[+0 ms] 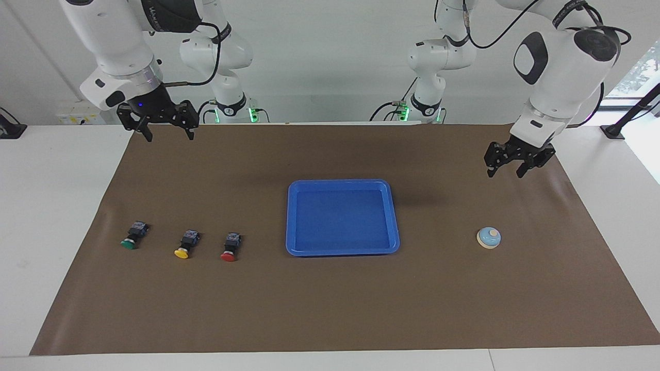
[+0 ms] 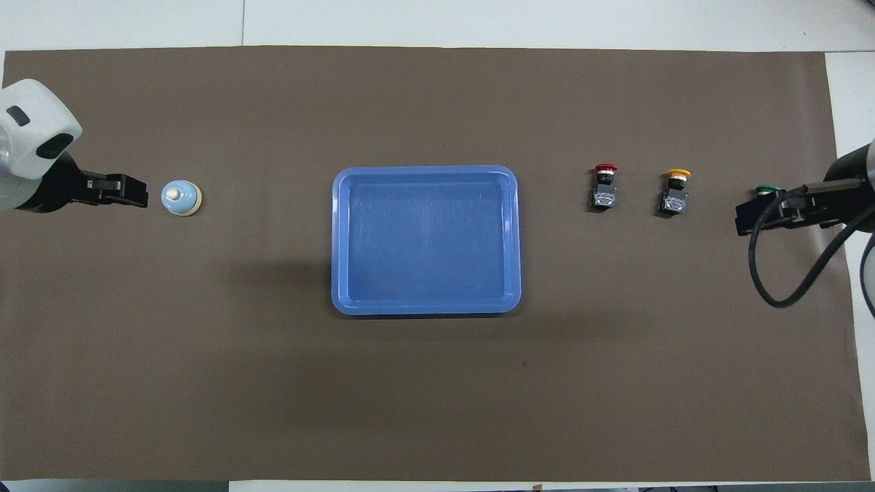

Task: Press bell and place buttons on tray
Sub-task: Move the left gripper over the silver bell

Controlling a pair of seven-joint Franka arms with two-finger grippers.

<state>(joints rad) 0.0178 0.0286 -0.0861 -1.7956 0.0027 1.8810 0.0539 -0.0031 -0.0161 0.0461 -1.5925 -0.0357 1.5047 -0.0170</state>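
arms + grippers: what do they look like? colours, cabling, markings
Both arms have glossy white rounded shells with black joint sections, green-lit rings near the bases and loose black cables looped outside. The left gripper and right gripper are black, blocky two-finger units on silver-grey wrist flanges; the right one shows a small blue light.

Bright blue tray (image 1: pixel 342 251) with raised rim at mid-table, nothing in it, light blue bell (image 1: pixel 489 237) with cream knob toward the left arm's end, green button (image 1: pixel 133 235), yellow button (image 1: pixel 186 243), red button (image 1: pixel 230 247) lying tipped in a row toward the right arm's end
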